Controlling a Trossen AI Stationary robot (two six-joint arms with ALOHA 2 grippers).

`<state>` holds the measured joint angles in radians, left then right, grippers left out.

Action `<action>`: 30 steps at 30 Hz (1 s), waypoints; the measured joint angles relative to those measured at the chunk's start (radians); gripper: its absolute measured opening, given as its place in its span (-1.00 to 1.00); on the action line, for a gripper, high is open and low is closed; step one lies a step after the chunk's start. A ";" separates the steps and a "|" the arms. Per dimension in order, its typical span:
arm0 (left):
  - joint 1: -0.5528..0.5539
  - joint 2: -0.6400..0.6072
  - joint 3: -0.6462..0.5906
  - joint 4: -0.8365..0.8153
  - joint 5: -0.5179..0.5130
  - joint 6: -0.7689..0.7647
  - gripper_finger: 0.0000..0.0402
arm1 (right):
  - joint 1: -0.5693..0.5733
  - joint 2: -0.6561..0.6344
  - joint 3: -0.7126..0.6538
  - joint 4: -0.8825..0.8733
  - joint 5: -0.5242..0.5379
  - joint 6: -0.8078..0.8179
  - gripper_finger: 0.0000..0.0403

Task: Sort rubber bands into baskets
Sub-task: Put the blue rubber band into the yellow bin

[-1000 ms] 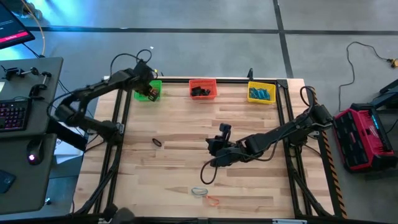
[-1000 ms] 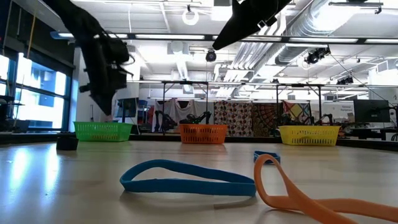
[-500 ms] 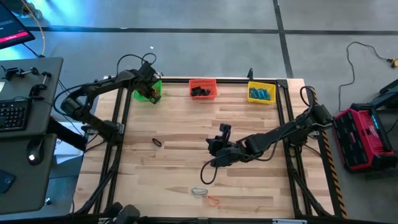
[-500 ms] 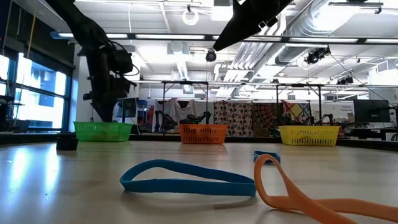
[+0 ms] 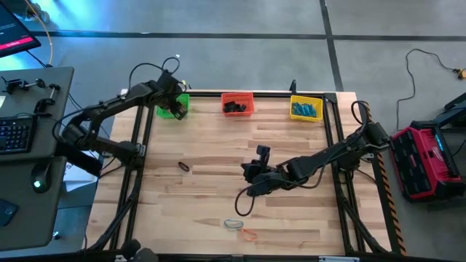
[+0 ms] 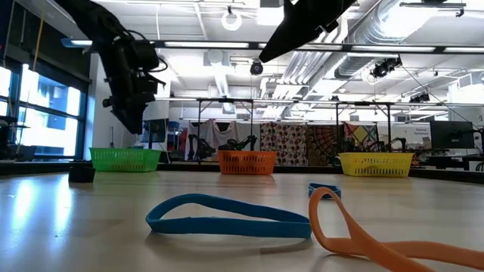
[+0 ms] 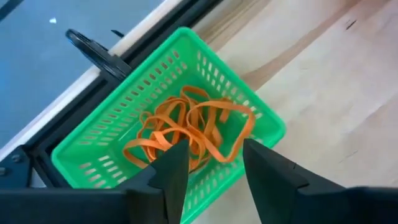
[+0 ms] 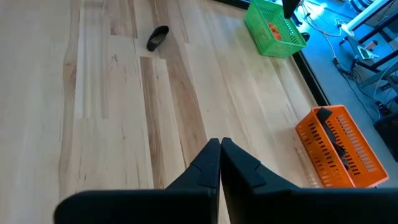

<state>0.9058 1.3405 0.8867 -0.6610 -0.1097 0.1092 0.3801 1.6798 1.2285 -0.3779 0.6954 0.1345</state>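
Note:
My left gripper (image 7: 214, 155) hangs open above the green basket (image 7: 168, 130), which holds several orange rubber bands (image 7: 186, 127); nothing is between its fingers. It also shows in the high view (image 5: 175, 102) and the low view (image 6: 134, 121). My right gripper (image 8: 220, 144) is shut and empty, above the middle of the table (image 5: 251, 173). The red-orange basket (image 5: 237, 104) holds black bands and the yellow basket (image 5: 306, 108) holds blue ones. Loose on the table lie a black band (image 5: 183, 167), a blue-grey band (image 6: 227, 217) and an orange band (image 6: 363, 234).
The three baskets stand in a row along the table's far edge. A black frame rail (image 5: 143, 138) runs along the table's left and right sides. A small blue band (image 6: 325, 189) lies behind the orange one near the front edge. The wooden top (image 5: 211, 189) between the arms has a small black band on it.
My left gripper has risen a little above the green basket.

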 joint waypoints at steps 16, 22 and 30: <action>-0.501 -0.204 -0.004 0.007 0.216 0.057 -0.45 | 0.003 0.000 0.000 -0.048 -0.005 0.044 -1.00; -0.803 -0.203 -0.030 0.134 0.216 -0.010 -0.48 | 0.026 0.000 0.000 -0.066 -0.007 0.103 -1.00; -1.119 -0.146 -0.176 0.614 0.208 -0.101 -0.48 | 0.047 0.049 0.000 -0.020 -0.032 0.154 -1.00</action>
<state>-0.2131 1.1944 0.7109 -0.0474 0.0979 0.0084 0.4272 1.7289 1.2282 -0.3980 0.6635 0.2884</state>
